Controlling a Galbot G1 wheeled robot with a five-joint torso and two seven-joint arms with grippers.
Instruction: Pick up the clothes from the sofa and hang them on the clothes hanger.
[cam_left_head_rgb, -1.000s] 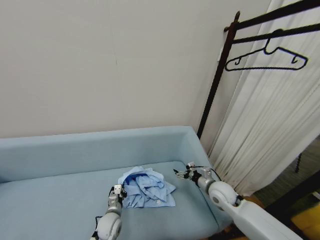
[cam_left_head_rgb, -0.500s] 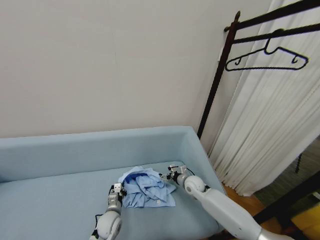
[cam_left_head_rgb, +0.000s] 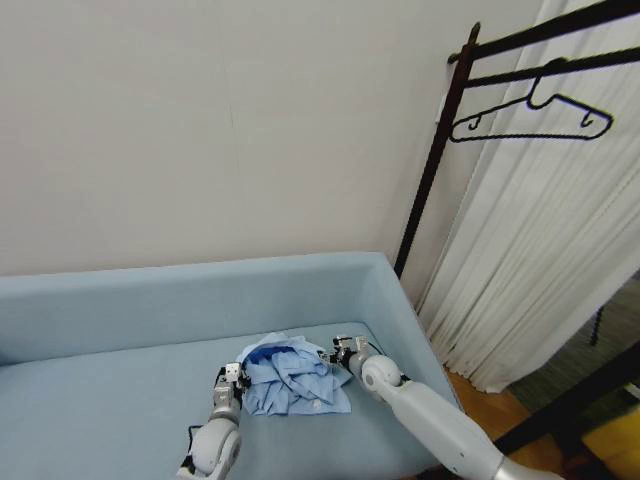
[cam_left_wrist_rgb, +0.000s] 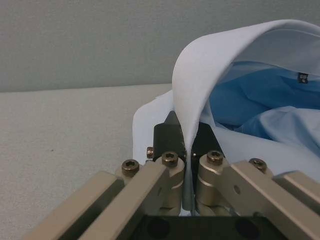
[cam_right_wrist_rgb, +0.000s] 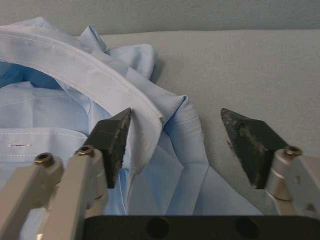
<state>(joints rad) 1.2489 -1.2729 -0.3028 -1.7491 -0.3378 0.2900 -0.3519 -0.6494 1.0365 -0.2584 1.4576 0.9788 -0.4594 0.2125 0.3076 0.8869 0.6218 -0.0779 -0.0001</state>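
A crumpled light blue shirt (cam_left_head_rgb: 292, 378) lies on the pale blue sofa (cam_left_head_rgb: 120, 400). At the shirt's left edge my left gripper (cam_left_head_rgb: 231, 378) is shut on the collar; in the left wrist view the collar (cam_left_wrist_rgb: 200, 85) is pinched between the black fingertips (cam_left_wrist_rgb: 167, 137). My right gripper (cam_left_head_rgb: 338, 350) is open at the shirt's right edge. In the right wrist view its gap (cam_right_wrist_rgb: 180, 137) straddles the collar's end (cam_right_wrist_rgb: 150, 120) and a fold of cloth. A black clothes hanger (cam_left_head_rgb: 530, 118) hangs on a dark rack (cam_left_head_rgb: 440, 140) at upper right.
The sofa's backrest (cam_left_head_rgb: 200, 295) runs behind the shirt, and its right arm (cam_left_head_rgb: 400, 320) stands beside my right arm. White curtains (cam_left_head_rgb: 540, 260) hang right of the rack. A plain wall (cam_left_head_rgb: 200, 120) is behind. Wooden floor (cam_left_head_rgb: 610, 440) shows at lower right.
My right gripper has moved left across the seat, from clear of the shirt to its right edge. The left gripper has stayed at the shirt's left edge.
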